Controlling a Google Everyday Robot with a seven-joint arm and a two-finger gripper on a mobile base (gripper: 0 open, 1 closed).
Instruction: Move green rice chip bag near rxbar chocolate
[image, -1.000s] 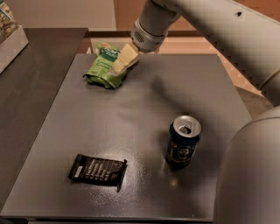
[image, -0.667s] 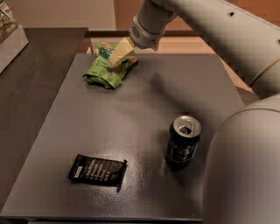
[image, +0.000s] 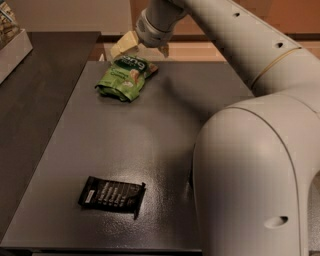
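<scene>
Against a second ago: carries the two-finger gripper (image: 143, 50) farther back, off the crinkled bright green rice chip bag (image: 125, 75) and out past its far end. Swings the bulky white elbow (image: 250, 180) left too, filling the view's near right and hiding the dark blue drink can seen there earlier. Leaves the bag and the flat black rectangular rxbar chocolate wrapper (image: 112, 192) on the same spots of the dark grey table (image: 150, 135).

Reaches in from the view's upper right with a long white forearm (image: 235, 35), wrist bent down toward the far table edge. Holds the gripper spread wide, one pale finger (image: 125, 46) at one side of the bag's far end, the other tip (image: 164, 50) at the opposite side, nothing clamped between (contact with the pouch: cannot tell). Has the green bag just below and in front of the gripper, lying crumpled on the table. Has the rxbar chocolate well apart from the gripper, toward the near table edge, flat, white text upward, bare tabletop between it and the bag. Has a darker counter (image: 35, 110) off to the gripper's side.
</scene>
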